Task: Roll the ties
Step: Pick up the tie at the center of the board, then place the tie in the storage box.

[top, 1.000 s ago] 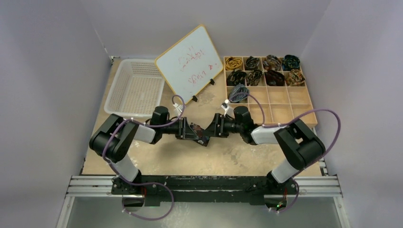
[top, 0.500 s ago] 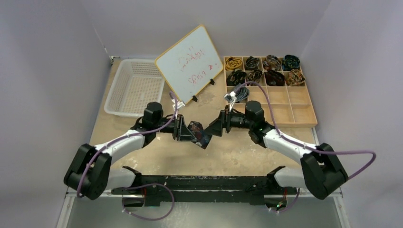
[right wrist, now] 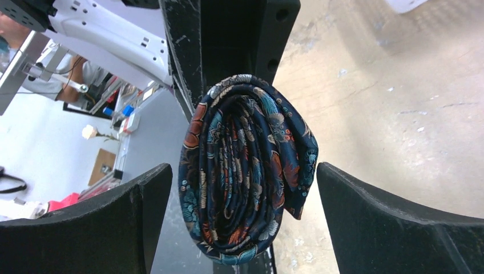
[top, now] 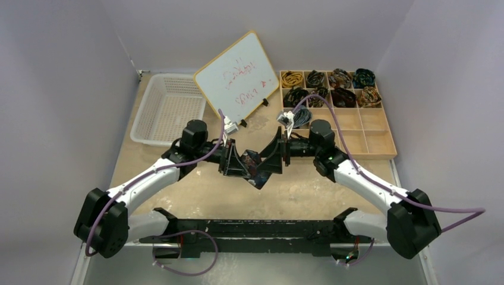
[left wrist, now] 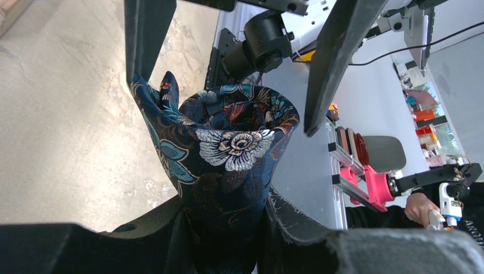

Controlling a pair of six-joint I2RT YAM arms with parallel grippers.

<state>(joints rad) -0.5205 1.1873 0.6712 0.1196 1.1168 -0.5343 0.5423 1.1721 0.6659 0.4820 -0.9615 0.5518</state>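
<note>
Over the table [top: 202,191], centre frame, your left gripper [top: 243,165] pinches the rolled tie [top: 257,171]; right gripper [top: 270,161] gapes around it. Likely handover: close right, release left.

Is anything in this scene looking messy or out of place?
Slightly. The rolled tie pinched in the left claw is squashed into a flat oval, and its outer end sticks out loose instead of lying tight against the coil. The right claw stands open around it, not gripping.
</note>
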